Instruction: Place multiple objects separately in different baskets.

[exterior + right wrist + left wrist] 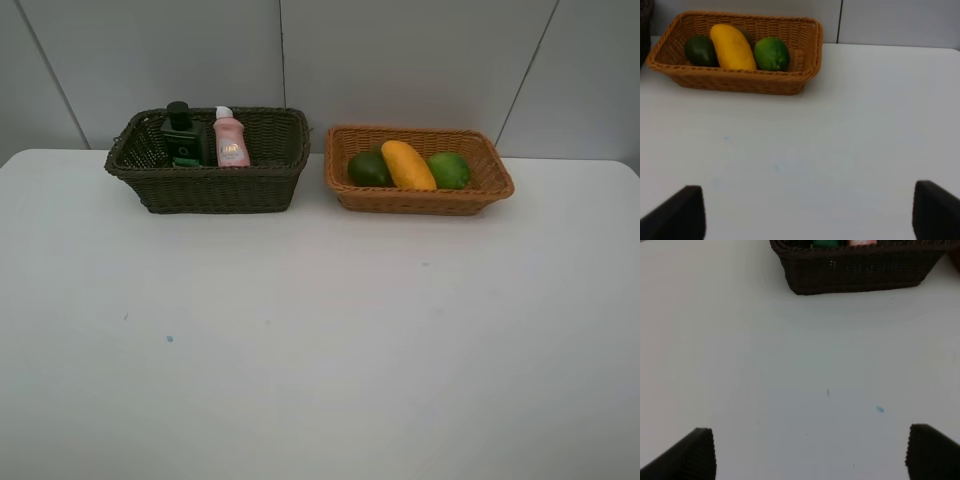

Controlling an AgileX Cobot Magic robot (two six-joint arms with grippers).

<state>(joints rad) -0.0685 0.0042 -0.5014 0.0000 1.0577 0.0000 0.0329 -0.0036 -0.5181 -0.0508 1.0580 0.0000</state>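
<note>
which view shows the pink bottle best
The exterior high view: the pink bottle stands upright in the dark basket with cap and label visible. The left wrist view catches only a pink sliver at the frame edge. The right wrist view misses it.

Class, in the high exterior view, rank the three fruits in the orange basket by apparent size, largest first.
1. Long yellow mango.
2. Dark green avocado and bright green round fruit: alike, unranked; the mango partly hides both.

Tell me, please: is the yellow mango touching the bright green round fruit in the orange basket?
Touching. In the right wrist view the yellow mango lies against the bright green round fruit with no gap showing between them inside the orange-tan basket.
</note>
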